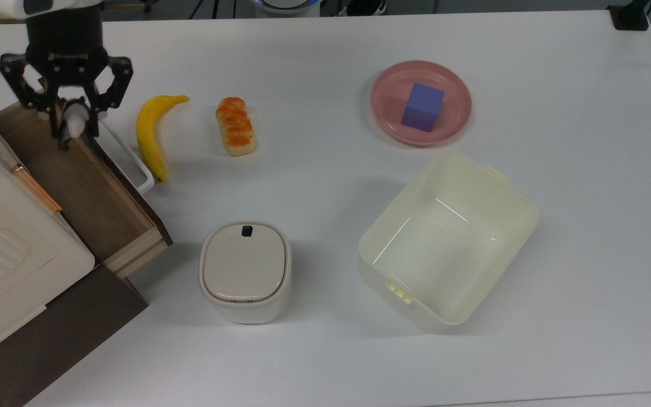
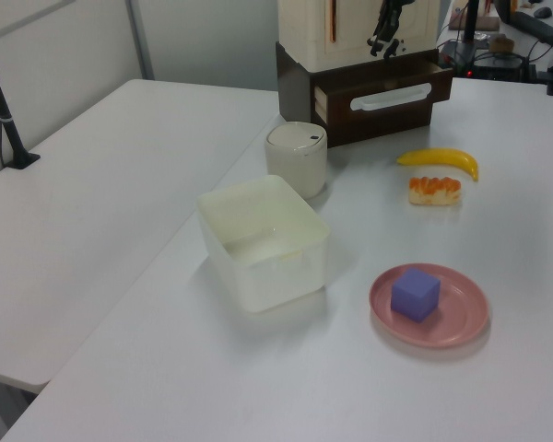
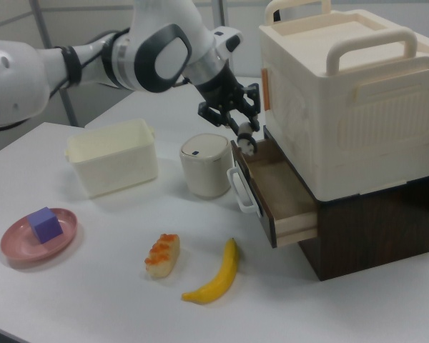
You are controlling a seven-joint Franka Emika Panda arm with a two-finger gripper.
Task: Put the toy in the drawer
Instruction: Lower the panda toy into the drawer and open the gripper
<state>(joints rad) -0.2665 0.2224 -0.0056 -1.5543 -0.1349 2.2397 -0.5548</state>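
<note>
So over in the upper left of the top view, the pincer (image 1: pixel 71 129) is closed on the panda toy (image 1: pixel 72 120), which hangs between its fingertips, over the far end of the open wooden drawer (image 1: pixel 85 192), close to the dark front panel with the white handle (image 1: pixel 129 155). In the right view the toy (image 3: pixel 246 138) sits above the drawer's front corner (image 3: pixel 241 151), so it looks pretty near the edge rather than over the middle.

My take: the step in hand is the drop. I'd nudge it further in over the bare wooden floor of the drawer first, then lower it below the rim before opening up. Letting go this close to the front panel risks the toy clipping the lip and bouncing out onto the white surface (image 1: pixel 325 350). The cream cabinet top (image 1: pixel 3 237) overhangs the back of the drawer, so there isn't endless room going deeper either.

Moving right in the top view: banana (image 1: pixel 151 134) just outside the handle, then the bread loaf (image 1: pixel 235 125), both best left alone.
</note>
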